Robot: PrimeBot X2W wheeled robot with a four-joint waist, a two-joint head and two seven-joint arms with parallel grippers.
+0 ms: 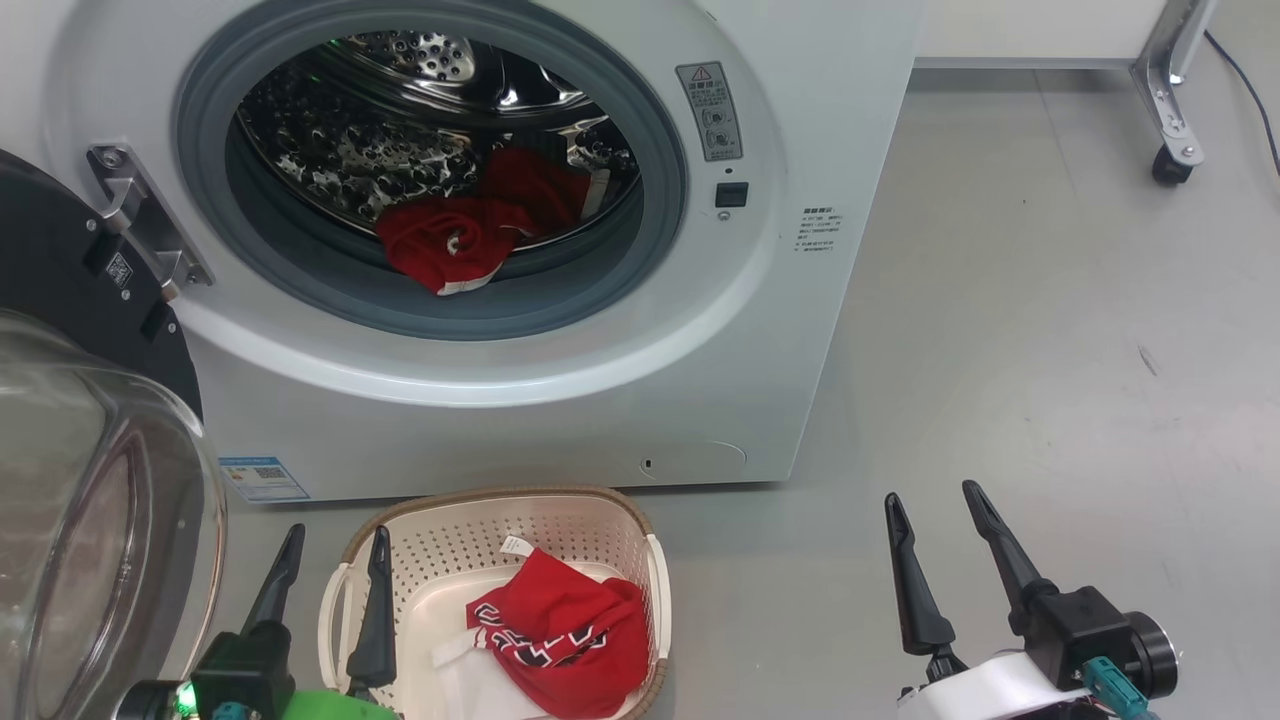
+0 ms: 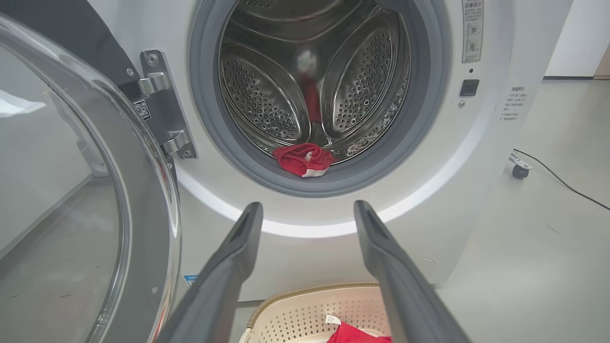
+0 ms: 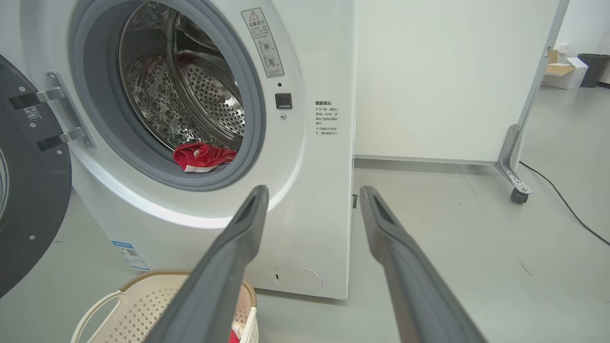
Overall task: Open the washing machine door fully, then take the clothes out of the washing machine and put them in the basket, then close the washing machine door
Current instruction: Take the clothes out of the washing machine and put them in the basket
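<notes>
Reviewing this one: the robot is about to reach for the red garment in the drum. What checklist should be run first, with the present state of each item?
1. washing machine door swung wide, off the opening: ok.
2. drum garment, red, lies at the front of the drum, nothing in the way: ok.
3. left gripper open and empty: ok.
4. right gripper open and empty: ok.
5. basket on the floor before the machine, with room beside the basket garment: ok.
6. More clothes hidden deeper in the drum: cannot tell.
</notes>
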